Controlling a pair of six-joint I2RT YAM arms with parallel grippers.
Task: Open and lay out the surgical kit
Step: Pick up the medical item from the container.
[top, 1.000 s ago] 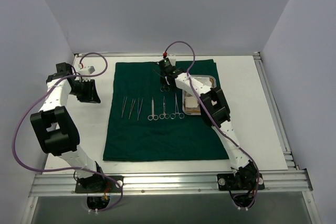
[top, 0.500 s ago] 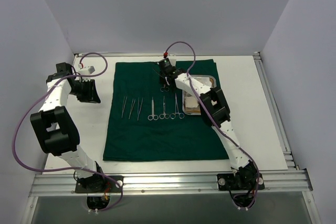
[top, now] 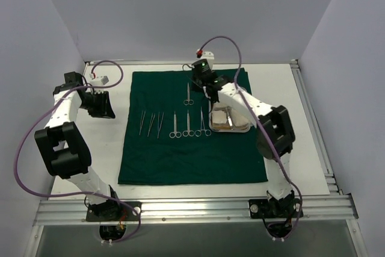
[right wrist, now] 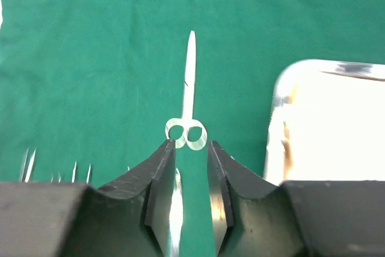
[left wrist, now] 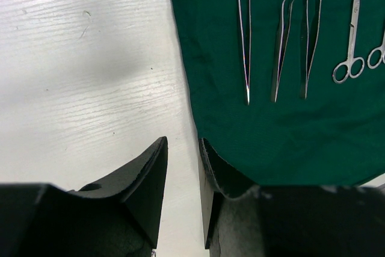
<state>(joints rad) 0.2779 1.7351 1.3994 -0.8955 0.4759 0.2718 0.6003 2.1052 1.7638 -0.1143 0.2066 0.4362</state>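
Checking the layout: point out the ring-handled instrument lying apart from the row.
The scissors alone at the far end of the green drape, ahead of the right gripper; the other three lie side by side nearer the arms.

A white wood-grain table [top: 292,85] stands boxed in by plain pale lavender walls [top: 192,10] on three sides. An aluminium rail [top: 198,209] runs along its near edge, under soft, even light.

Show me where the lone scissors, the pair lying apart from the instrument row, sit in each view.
Top external: lone scissors on the green cloth, beyond the row, left of the steel tray.
Left wrist: not in it; only row instruments show.
Right wrist: lone scissors at centre, rings just ahead of the jaws.
Shared landmark: the green cloth, in all three views.
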